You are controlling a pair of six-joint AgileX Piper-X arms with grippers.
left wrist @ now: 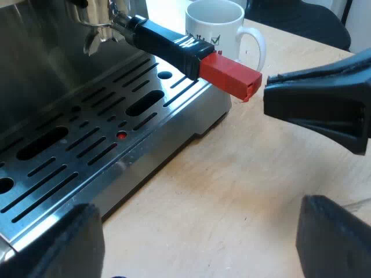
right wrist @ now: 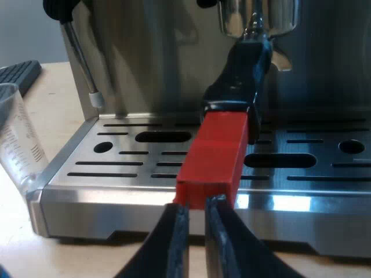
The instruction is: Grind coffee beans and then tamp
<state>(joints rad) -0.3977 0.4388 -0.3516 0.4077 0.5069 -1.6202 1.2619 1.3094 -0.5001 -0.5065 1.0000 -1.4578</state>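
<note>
The metal holder [left wrist: 99, 16] is locked into the espresso machine's front [right wrist: 151, 52], over the slotted drip tray [left wrist: 87, 139]. Its dark handle [left wrist: 165, 40] sticks out past the tray's edge and ends in red [left wrist: 232, 75]. My right gripper [left wrist: 268, 95] is right at that red end [right wrist: 214, 159], and its fingers [right wrist: 174, 243] are nearly together with only a thin slit between them, gripping nothing. My left gripper [left wrist: 200, 214] hangs open over the wooden table [left wrist: 232, 185] beside the tray, and nothing is between its fingers [left wrist: 330, 237].
A white mug [left wrist: 214, 26] stands on the table just beyond the handle's red end. A measuring glass [right wrist: 17, 139] stands by the tray's left corner. A dark flat object [right wrist: 17, 72] lies farther off.
</note>
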